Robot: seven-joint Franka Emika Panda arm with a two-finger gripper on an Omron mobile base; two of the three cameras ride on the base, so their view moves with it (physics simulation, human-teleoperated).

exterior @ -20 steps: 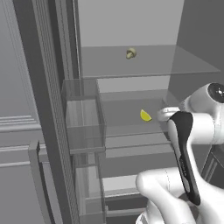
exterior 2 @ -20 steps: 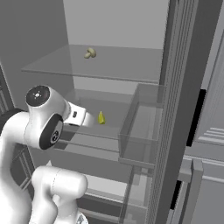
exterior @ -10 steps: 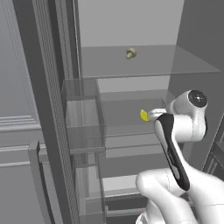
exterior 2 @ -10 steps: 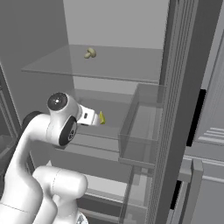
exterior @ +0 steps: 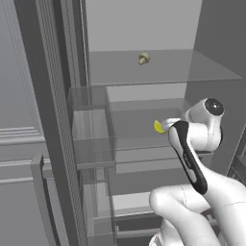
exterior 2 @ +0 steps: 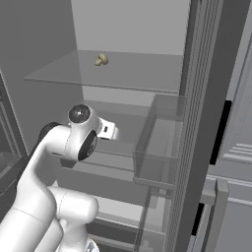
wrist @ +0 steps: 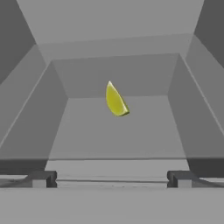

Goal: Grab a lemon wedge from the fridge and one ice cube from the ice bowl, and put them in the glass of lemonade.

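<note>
The fridge [exterior: 48,120] stands open, and my arm reaches onto its middle shelf. On that shelf the lemon wedge [wrist: 115,100] stands on edge, small and bright yellow, and it also peeks out at the tip of my hand [exterior: 158,126]. My gripper [wrist: 111,179] is open, its two fingertips set wide apart. The wedge lies a short way ahead of them, centred between them and not touched. From the right, the gripper [exterior 2: 114,131] covers the wedge. The ice bowl and the glass of lemonade are out of view.
A small beige lump [exterior: 143,58] sits on the glass shelf above [exterior 2: 101,60]. A clear door bin [exterior: 91,129] juts out on the open left door, and another bin [exterior 2: 157,142] hangs on the right door. The shelf's side walls [wrist: 188,109] close in around the hand.
The arm has pushed further into the fridge and the hand has closed in on the lemon wedge. The jaws have stayed wide apart. The wedge has not moved.
</note>
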